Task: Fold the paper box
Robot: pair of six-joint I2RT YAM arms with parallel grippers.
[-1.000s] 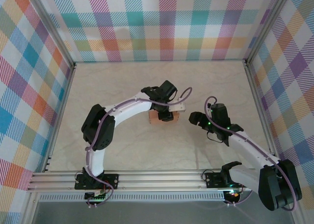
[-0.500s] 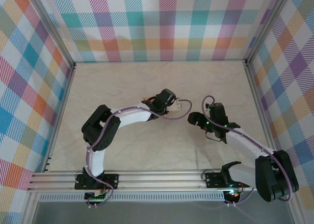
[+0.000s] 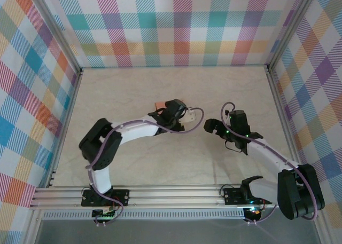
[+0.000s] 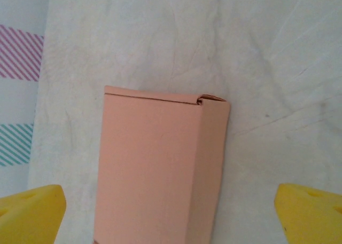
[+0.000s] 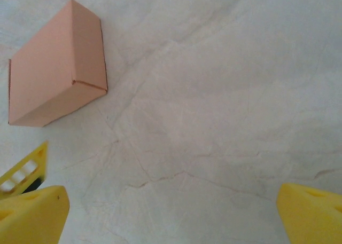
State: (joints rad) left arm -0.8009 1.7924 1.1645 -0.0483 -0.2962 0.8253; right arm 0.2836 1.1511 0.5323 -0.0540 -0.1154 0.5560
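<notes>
A: Now, left to right. Left gripper (image 3: 163, 112)?
B: Fingers (image 4: 32, 214) spread wide, holding nothing. The paper box (image 4: 155, 169), a folded rectangular shape, lies flat between them and touches neither.
A: Box position?
B: About midway between the left and right edges of the surface (image 3: 123, 89), somewhat nearer the far edge.
A: Right gripper (image 3: 210, 127)?
B: Also spread wide and empty, over bare surface to the right of the box and apart from it.
</notes>
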